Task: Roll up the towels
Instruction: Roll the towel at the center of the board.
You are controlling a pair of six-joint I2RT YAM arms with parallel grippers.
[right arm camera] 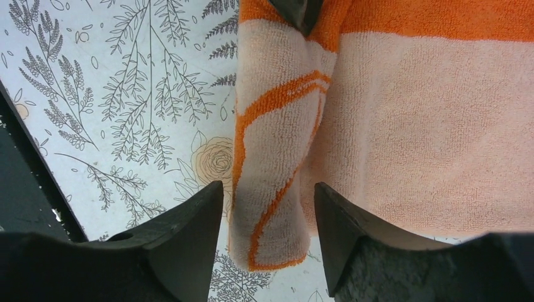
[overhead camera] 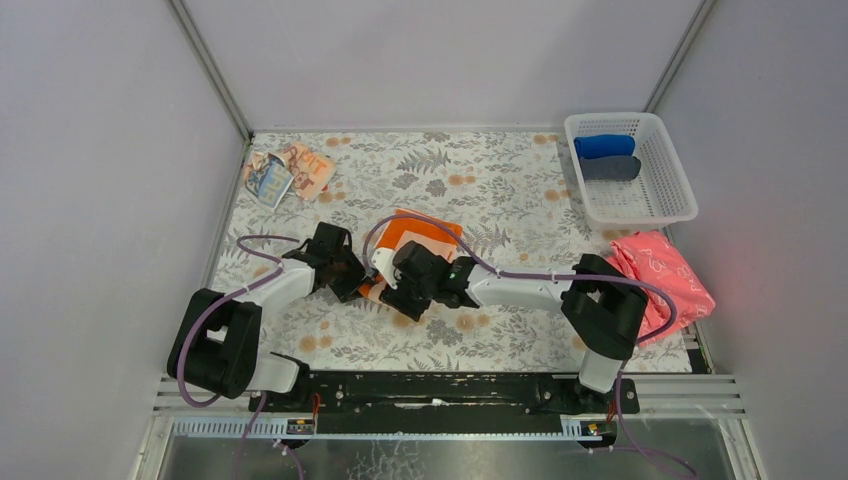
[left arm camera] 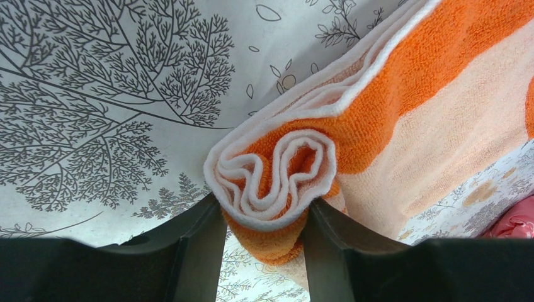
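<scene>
The orange-bordered towel [overhead camera: 425,238] lies mid-table, its near part rolled into a tube. My left gripper [overhead camera: 355,282] is partly open around the roll's spiral end [left arm camera: 277,176]; in the left wrist view [left arm camera: 263,202] both fingers are at its sides. My right gripper [overhead camera: 392,296] straddles the roll's other end [right arm camera: 274,207]; in the right wrist view [right arm camera: 267,187] its jaws are open, with small gaps beside the cloth. The unrolled cream part [right arm camera: 428,132] spreads away behind. The pale peach printed towel [overhead camera: 290,172] lies crumpled at the back left corner.
A white basket [overhead camera: 660,205] at the back right holds a blue roll [overhead camera: 604,146] and a dark grey roll [overhead camera: 610,168]. A pink patterned cloth [overhead camera: 660,275] lies by the right edge. Walls close in on three sides of the floral table cover [overhead camera: 500,190].
</scene>
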